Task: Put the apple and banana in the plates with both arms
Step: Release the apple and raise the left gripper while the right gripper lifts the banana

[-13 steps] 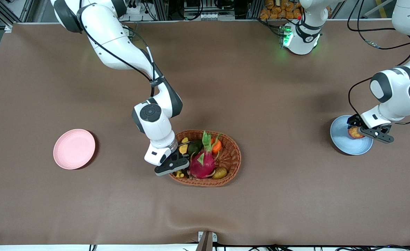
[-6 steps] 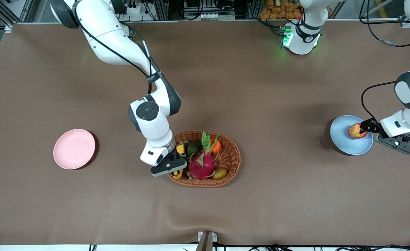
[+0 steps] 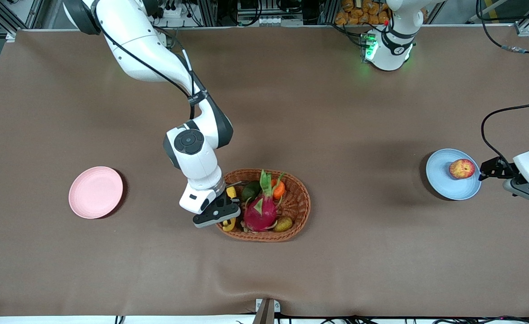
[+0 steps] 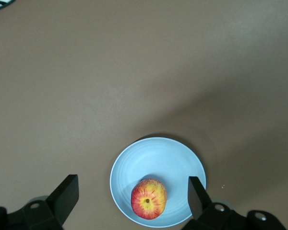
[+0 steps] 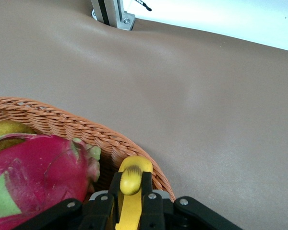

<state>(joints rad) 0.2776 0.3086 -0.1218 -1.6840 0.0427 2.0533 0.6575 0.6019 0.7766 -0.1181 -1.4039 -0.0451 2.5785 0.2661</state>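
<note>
Landmark: oval woven brown basket [image 3: 264, 204], mid-table, holding a large magenta dragon fruit [image 3: 260, 211], a small orange tangerine [image 3: 279, 189] and other fruit.

Banana: long curved yellow banana with dark tips [image 5: 129, 194], in the basket at its rim toward the right arm's end of the table; mostly hidden under the gripper in the front view, possibly lifted slightly off the other fruit.

Right gripper [image 3: 226, 211]: low over that same basket rim, fingers [image 5: 146, 203] pinched on the banana, one dark-tipped end poking out past them.

Apple: small round red apple with yellowish streaks [image 3: 461, 168], resting in the round light blue matte plate [image 3: 440, 182], well apart from the basket toward the left arm's end of the table.

Left gripper [image 4: 129, 199]: up above the table just past the blue plate's edge, away from the basket, fingers [image 4: 65, 194] spread wide, holding nothing.

Pink plate: round pale pink matte plate [image 3: 96, 192], well apart from the basket toward the right arm's end, bare.
</note>
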